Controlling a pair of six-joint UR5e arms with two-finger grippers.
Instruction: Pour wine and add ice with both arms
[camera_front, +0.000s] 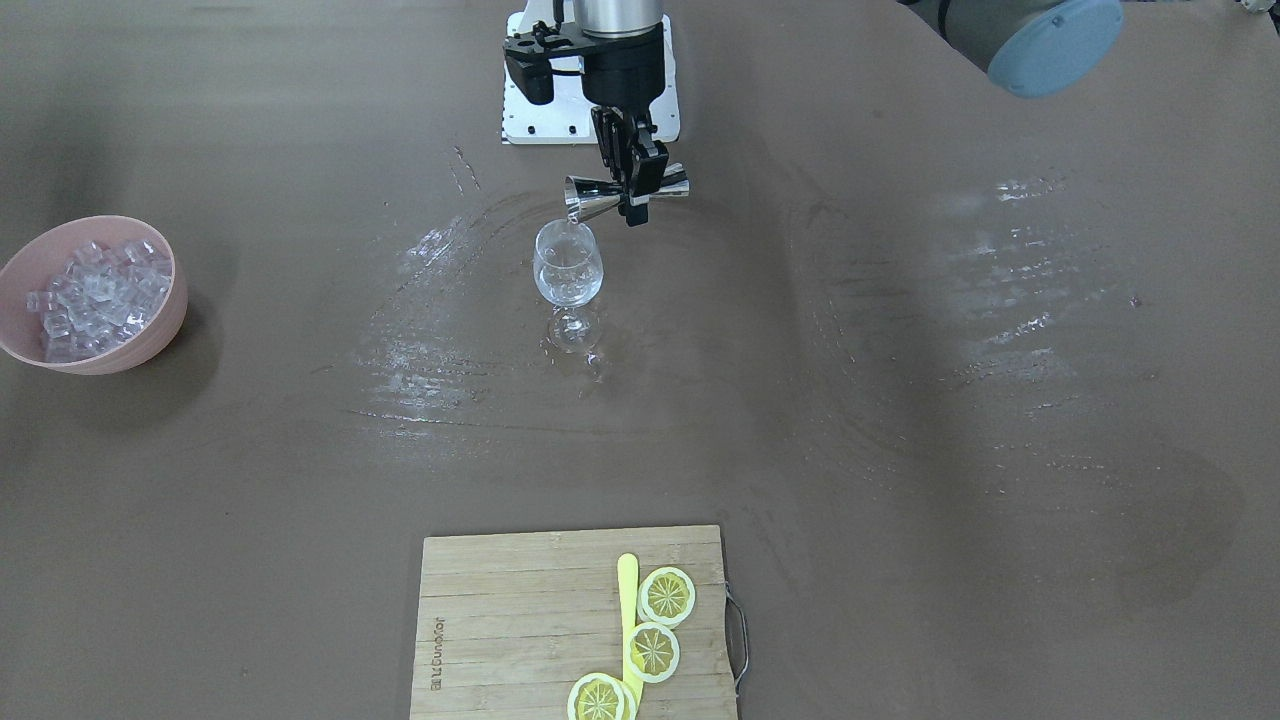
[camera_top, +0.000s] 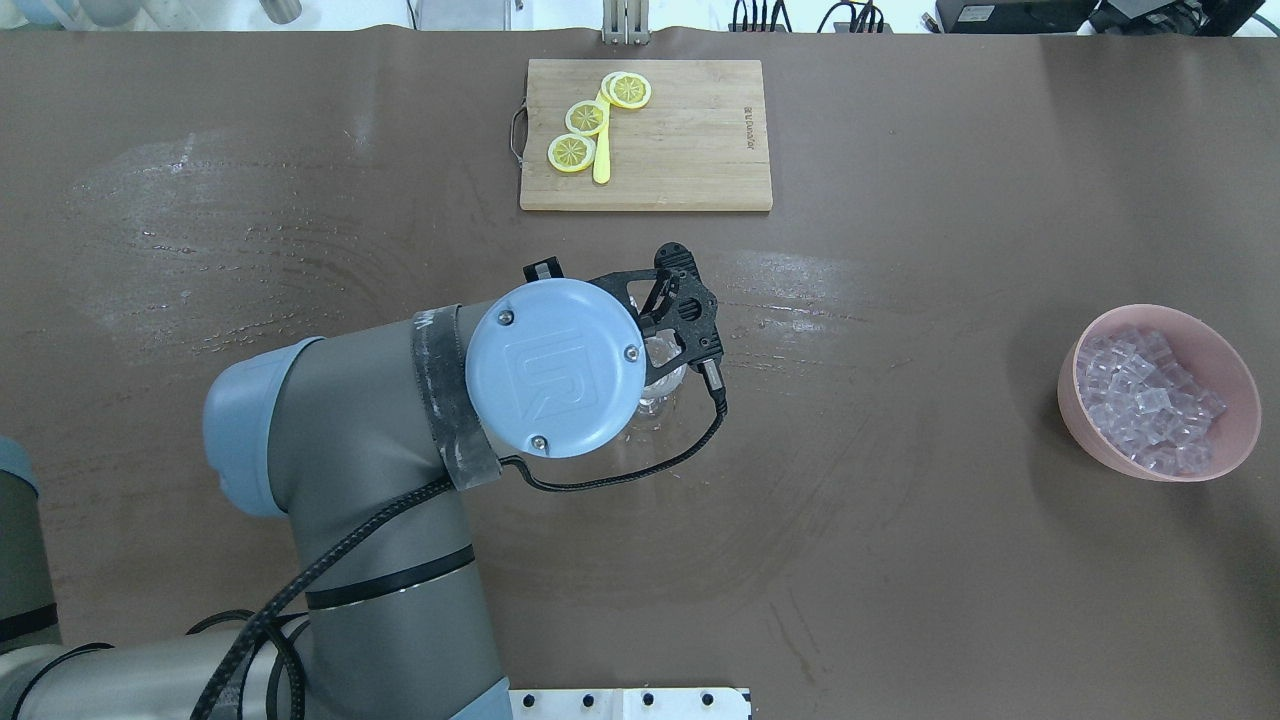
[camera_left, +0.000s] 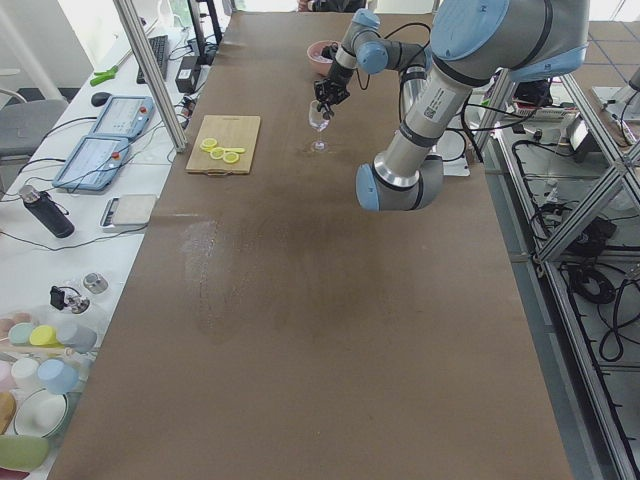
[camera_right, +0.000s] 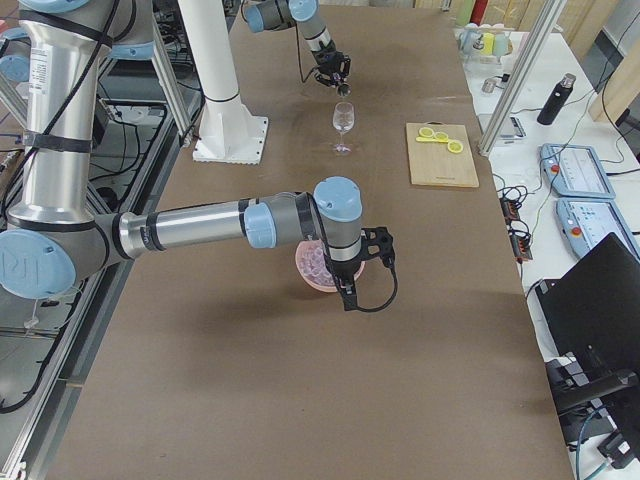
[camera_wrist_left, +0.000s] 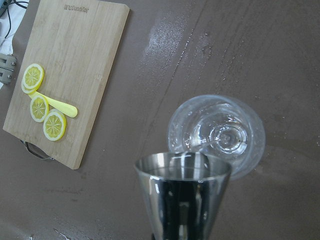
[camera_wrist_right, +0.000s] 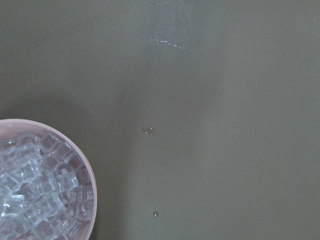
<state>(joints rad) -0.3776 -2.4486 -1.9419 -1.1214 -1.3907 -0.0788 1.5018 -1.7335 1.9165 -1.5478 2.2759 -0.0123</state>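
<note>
**Steel jigger tipped at wine glass; ice heaped in pink bowl**

1. Steel double-ended jigger (camera_front: 592, 199): tipped in the air, clamped at its narrow waist between the left fingers (camera_front: 641, 172), which are closed tight on it. Open mouth just above the rim of the wine glass, on the side toward the ice.

2. Clear stemmed wine glass (camera_front: 568, 270): upright on the brown worktop (camera_front: 950, 450), about mid-width, a little out from the white base plate (camera_front: 530, 115). Whether filled, cannot tell.

3. Clear ice (camera_front: 95, 295): many small cubes heaped in the pink bowl (camera_front: 160, 338), at the robot's right end of the worktop and well apart from the glass.

4. Silver-grey right arm (camera_right: 200, 225): stretched out over the worktop, wrist close by the pink bowl. Right fingers (camera_right: 347, 283) seen only small and dark in the side view; wide or narrow, cannot tell. Right wrist view: bowl rim and cubes in the lower left corner, bare worktop elsewhere.

5. Bamboo chopping board (camera_front: 520, 620): flat at the edge farthest from the robot, with a wire handle on one short side. Four lemon slices (camera_front: 666, 596) and a yellow plastic utensil (camera_front: 628, 585) on it, the slices lying against the utensil.

6. Pale wet streaks (camera_front: 430, 350): smeared in arcs around the foot of the glass, and again toward the robot's left.
</note>
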